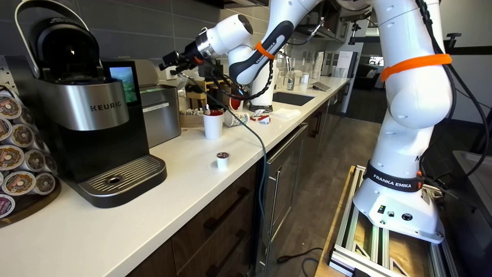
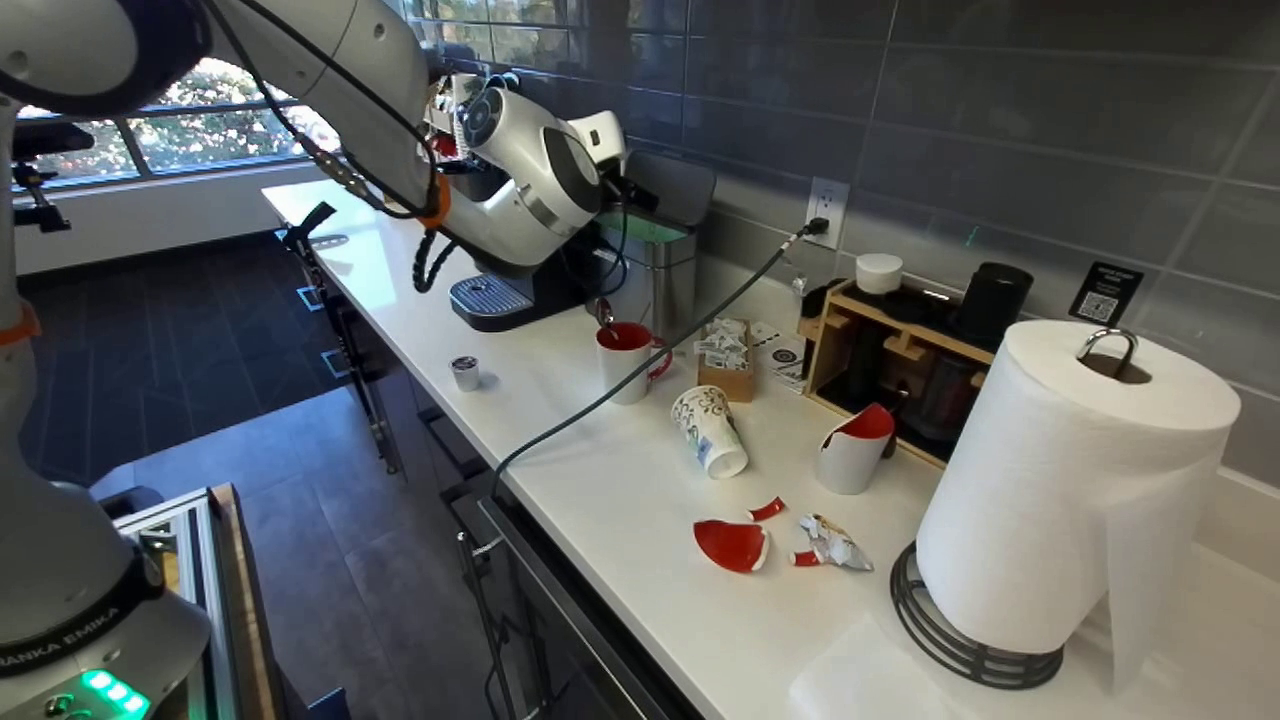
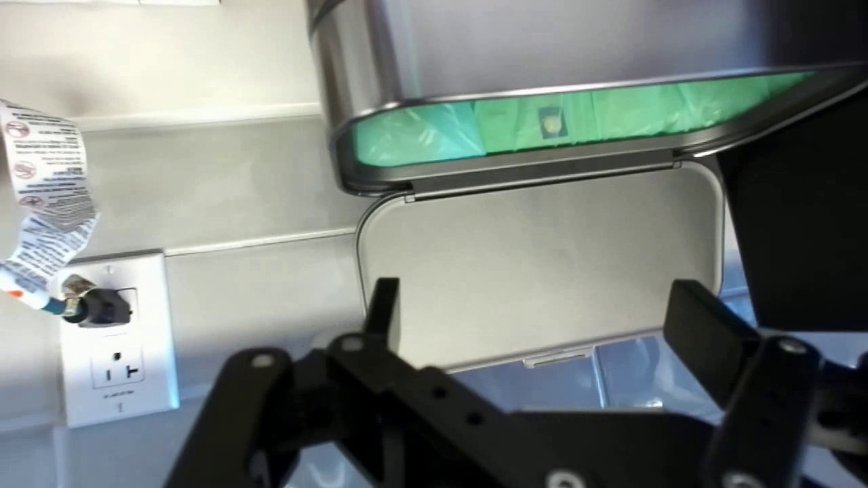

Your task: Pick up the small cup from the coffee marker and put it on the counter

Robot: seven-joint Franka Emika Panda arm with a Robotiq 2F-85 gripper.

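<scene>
On smooth pale counter (image 1: 192, 165), small round cup (image 1: 223, 161), brushed-metal coffee machine (image 1: 96, 109)

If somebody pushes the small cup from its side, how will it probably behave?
The small cup looks tiny, so probably light. Standing free on the smooth counter, it may slide or tip; being round, it could then roll.

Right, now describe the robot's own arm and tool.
The arm is white and rounded, ringed by orange bands. A black collar above the base reads FRANKA EMIKA; a dark panel carries the same name. Black cables run along it. The tool is black, with two blocky fingers.
</scene>
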